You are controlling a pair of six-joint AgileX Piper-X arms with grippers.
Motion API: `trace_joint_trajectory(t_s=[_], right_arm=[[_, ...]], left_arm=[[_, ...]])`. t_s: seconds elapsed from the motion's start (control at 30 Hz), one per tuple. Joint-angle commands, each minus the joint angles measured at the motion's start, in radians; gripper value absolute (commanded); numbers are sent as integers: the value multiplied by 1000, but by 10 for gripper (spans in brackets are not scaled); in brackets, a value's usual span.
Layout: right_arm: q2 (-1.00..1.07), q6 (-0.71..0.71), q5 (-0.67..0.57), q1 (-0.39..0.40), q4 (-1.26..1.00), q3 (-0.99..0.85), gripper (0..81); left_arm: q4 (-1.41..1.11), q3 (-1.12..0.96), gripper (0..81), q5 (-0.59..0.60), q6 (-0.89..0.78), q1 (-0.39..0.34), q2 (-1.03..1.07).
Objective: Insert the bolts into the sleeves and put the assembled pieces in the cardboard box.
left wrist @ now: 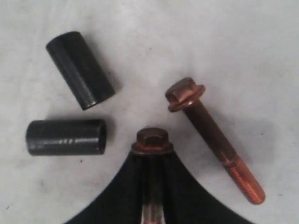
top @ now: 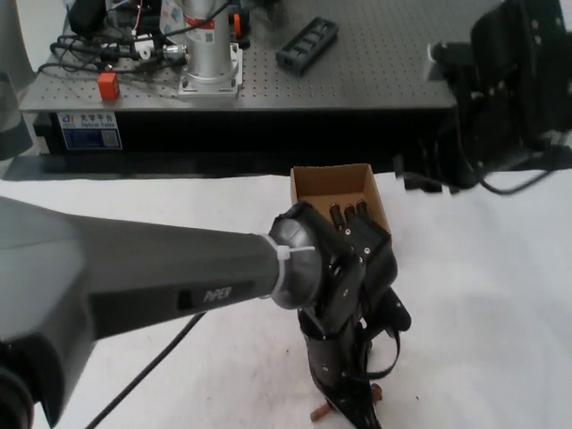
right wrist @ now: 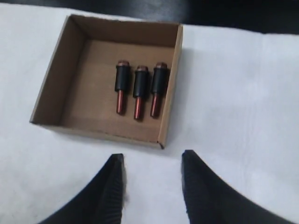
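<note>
Currently, left gripper [left wrist: 152, 161] clamped on bolt [left wrist: 152, 139]; bolt head protrudes past fingertips, above white cloth [left wrist: 243, 56]. Second bolt [left wrist: 212, 140] lies loose on cloth just beside it. Two empty sleeves [left wrist: 80, 70] lie on opposite side of held bolt, near each other, not touching. Right gripper [right wrist: 152, 157]: fingers apart, nothing between them, over cloth near box [right wrist: 58, 79]. Box holds three assembled pieces [right wrist: 138, 86], side by side, near one wall.

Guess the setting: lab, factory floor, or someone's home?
Likely a robotics lab bench, not a production line: a perforated breadboard table with loose cables and a metal post at the back, plus a robot arm over a white work surface.
</note>
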Motion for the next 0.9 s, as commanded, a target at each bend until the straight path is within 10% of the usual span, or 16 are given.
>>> trace_joint_trajectory(t_s=[0.0,0.87], right_arm=[[-34,-3,-47,22,76,52,291],[352,-79,45,384,168,28,337]], left_arm=[[39,1,6,-72,-44,8,-33],[-93,569,6,-70,-355,232,-848]])
